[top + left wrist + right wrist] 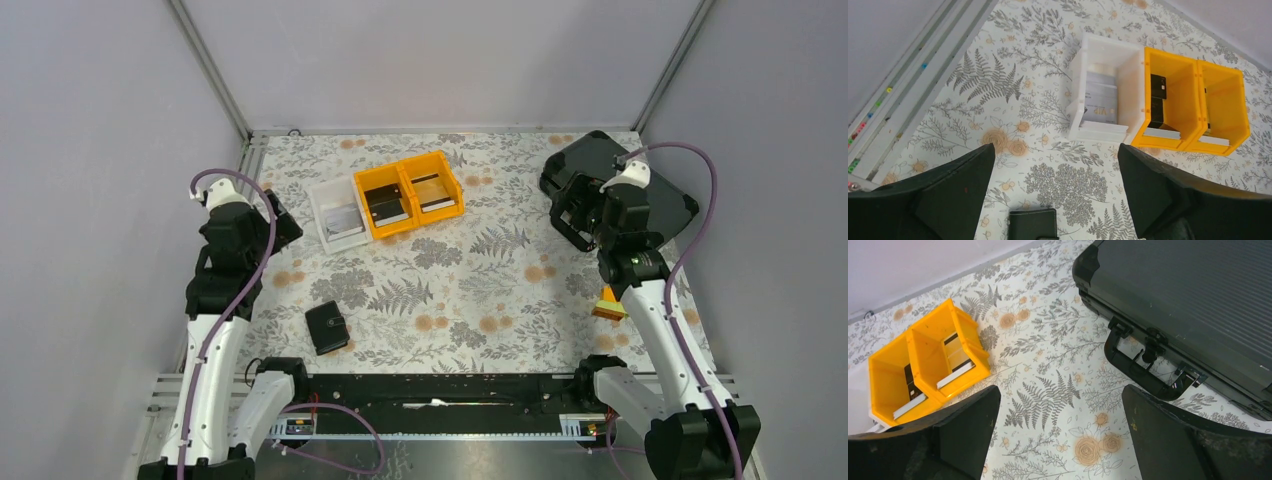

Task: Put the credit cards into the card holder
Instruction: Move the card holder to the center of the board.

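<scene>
The card holder (327, 327), a small black closed wallet, lies on the flowered cloth near the front left; its top edge shows in the left wrist view (1033, 223). Silvery credit cards (1101, 97) lie in the white bin (322, 200). More dark cards (1158, 97) sit in the yellow bins (378, 178), which also show in the right wrist view (885, 370). My left gripper (1055, 192) is open and empty, held above the cloth at the left, beside the white bin. My right gripper (1060, 432) is open and empty above the cloth at the right.
A large black hard case (665, 195) with latches and a handle lies at the back right, also in the right wrist view (1198, 305). A small orange object (608, 305) sits by the right arm. Grey walls enclose the table on three sides.
</scene>
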Robot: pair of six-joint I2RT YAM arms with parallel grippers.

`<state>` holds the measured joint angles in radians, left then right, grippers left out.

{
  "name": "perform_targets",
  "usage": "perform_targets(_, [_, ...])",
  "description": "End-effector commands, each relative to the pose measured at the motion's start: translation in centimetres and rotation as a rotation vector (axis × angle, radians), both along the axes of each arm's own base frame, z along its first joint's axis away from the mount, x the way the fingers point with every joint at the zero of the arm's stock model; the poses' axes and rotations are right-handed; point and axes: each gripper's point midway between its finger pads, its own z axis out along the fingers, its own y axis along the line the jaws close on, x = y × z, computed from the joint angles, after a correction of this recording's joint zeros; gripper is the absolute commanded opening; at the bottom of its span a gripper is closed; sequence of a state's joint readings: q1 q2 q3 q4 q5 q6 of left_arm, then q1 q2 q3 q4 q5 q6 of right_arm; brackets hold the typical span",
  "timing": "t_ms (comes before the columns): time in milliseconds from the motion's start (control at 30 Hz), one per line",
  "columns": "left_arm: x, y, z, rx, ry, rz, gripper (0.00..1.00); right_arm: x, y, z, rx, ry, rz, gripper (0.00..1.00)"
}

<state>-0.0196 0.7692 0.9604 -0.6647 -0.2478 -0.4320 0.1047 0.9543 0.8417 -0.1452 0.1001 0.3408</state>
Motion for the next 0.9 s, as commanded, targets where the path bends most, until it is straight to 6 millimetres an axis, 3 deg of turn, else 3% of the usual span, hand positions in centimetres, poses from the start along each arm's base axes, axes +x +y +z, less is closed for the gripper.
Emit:
perform_targets(0, [-0.5,-0.2,-1.4,-0.076,0.047,0.05,0.99,0.2,0.6,-0.2,0.018,-0.008,0.029,0.99])
perform_targets(167, [-1.5,-2.5,-7.5,-0.25,0.184,0.055,0.99,0.2,0.9,-0.6,0.024,-0.003,0.044,0.99])
perform_targets(300, [-2.6,-4.0,-11.1,-0.361,0.223,0.098,0.99,0.2,1.2,-1.3,0.026,0.011,0.064,0.99])
perform_targets(567, [-6.3,-3.5,-18.9,-0.398,0.437,0.279,0.99,-0.1,2.1,-2.4,0.046,0.023,0.111,0.99])
perform_targets(700, [-7.7,-3.2,-20.9,-0.385,0.525,0.333,0.99,-0.3,2.1,-2.4,0.047,0.019,0.113,0.99])
perform_targets(867, [-8.8,-3.1,-21.6,-0.379,0.542,0.338,0.98,-0.3,2.0,-2.4,0.043,0.019,0.11,0.99])
